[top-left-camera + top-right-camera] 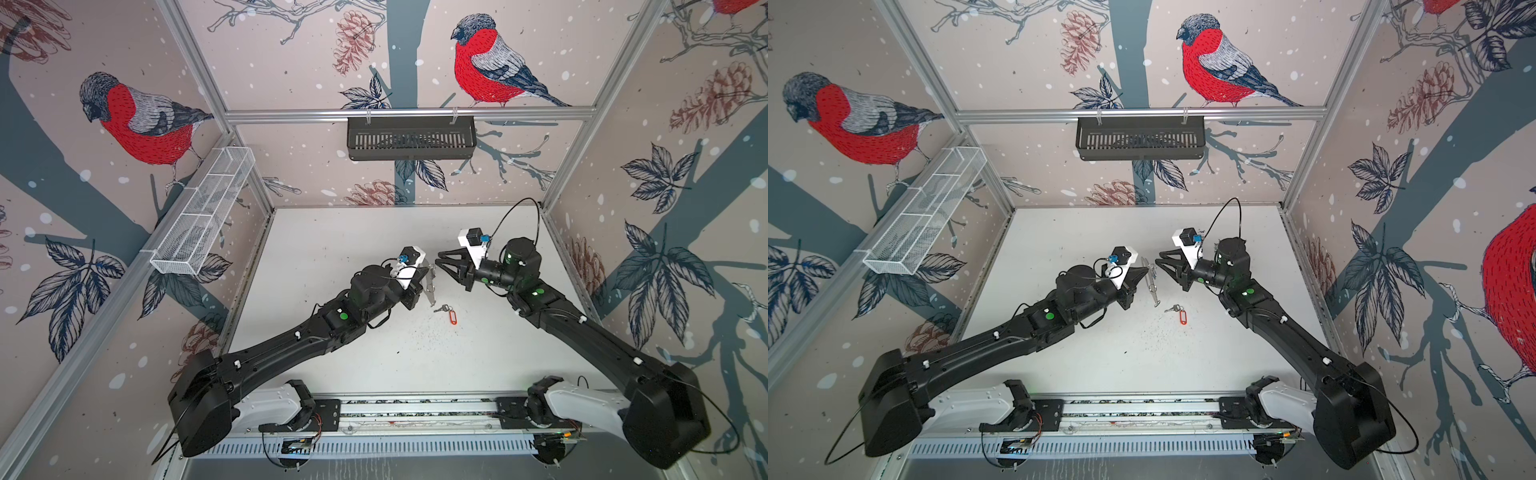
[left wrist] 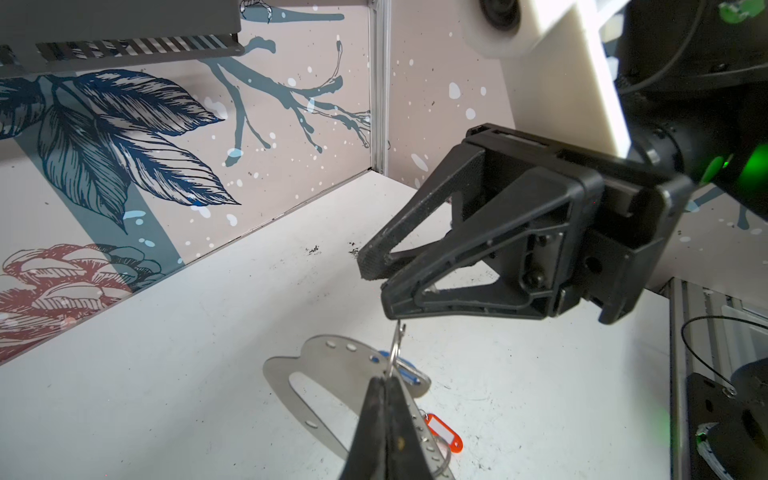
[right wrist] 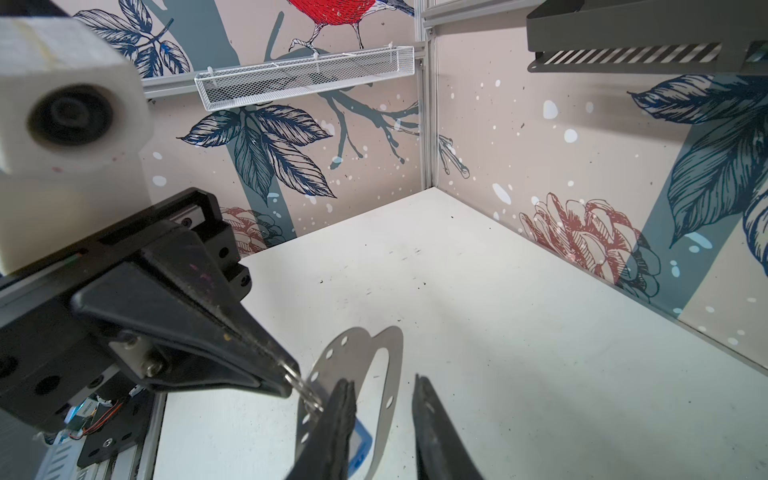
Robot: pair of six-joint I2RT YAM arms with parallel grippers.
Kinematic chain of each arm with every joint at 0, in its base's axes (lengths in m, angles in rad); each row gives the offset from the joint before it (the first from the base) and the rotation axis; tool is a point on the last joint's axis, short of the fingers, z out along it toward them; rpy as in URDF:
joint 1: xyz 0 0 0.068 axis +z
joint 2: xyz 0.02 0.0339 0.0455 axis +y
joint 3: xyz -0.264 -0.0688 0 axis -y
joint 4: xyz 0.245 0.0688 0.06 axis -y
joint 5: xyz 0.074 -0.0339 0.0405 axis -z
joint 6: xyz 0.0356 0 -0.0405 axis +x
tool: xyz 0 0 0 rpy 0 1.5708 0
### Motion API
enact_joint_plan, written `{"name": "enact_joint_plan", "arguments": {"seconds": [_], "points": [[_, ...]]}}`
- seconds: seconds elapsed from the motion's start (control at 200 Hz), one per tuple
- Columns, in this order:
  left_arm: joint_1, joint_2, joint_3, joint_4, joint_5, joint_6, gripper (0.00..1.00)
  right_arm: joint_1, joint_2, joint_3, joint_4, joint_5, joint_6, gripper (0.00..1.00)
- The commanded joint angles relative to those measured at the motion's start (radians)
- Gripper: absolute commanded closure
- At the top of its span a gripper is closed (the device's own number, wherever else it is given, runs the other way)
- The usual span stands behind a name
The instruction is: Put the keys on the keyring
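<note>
**Left tool (image 2: 384, 380) clamped on a small silver metal ring (image 2: 397, 349) of the flat grey D-shaped keyring plate (image 2: 332, 374); right tool (image 3: 384, 386) facing it with fingers apart, gripping nothing.**

In both top views the plate (image 1: 431, 286) (image 1: 1152, 286) shows edge-on at mid-bench. It is a thin strip between the two tools, with its long axis running far to near. The set of silver keys with a red-orange oblong plastic tag (image 1: 451, 318) lies flat on the white bench (image 1: 332, 249), just near-right of the plate's near end. Its tag runs far to near and its keys point left. A blue oblong plastic tag (image 3: 361, 440) peeks from behind the plate, mostly hidden by a right tool finger. Its keys are out of sight, and the plate's lower edge is clear of the bench.
</note>
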Motion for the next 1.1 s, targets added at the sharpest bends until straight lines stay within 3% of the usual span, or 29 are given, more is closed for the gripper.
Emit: {"name": "enact_joint_plan", "arguments": {"seconds": [0.0,0.11,0.21,0.36,0.49,0.56,0.966,1.091], "points": [[0.006,0.009,0.038,-0.009,0.039,0.030,1.00,-0.003,-0.017,-0.005,0.018,-0.005,0.010,0.80],[0.027,0.017,0.064,-0.036,0.112,0.054,1.00,-0.004,-0.032,-0.010,0.028,-0.035,0.018,0.94],[0.080,0.010,0.062,-0.021,0.196,0.050,1.00,-0.004,-0.041,-0.011,0.032,-0.049,0.022,0.99],[0.142,0.001,0.073,-0.016,0.288,0.074,1.00,-0.001,-0.045,-0.010,0.036,-0.053,0.030,0.98],[0.164,-0.001,0.079,-0.027,0.362,0.102,1.00,0.016,-0.038,-0.015,0.053,-0.051,0.037,0.79],[0.175,0.000,0.077,-0.020,0.404,0.107,1.00,0.027,-0.028,-0.013,0.066,-0.047,0.043,0.76],[0.181,0.003,0.076,-0.005,0.460,0.104,1.00,0.067,0.026,0.014,0.063,-0.050,0.025,0.95],[0.182,0.006,0.072,0.000,0.461,0.100,1.00,0.076,0.025,0.024,0.022,-0.048,-0.008,0.95]]}}
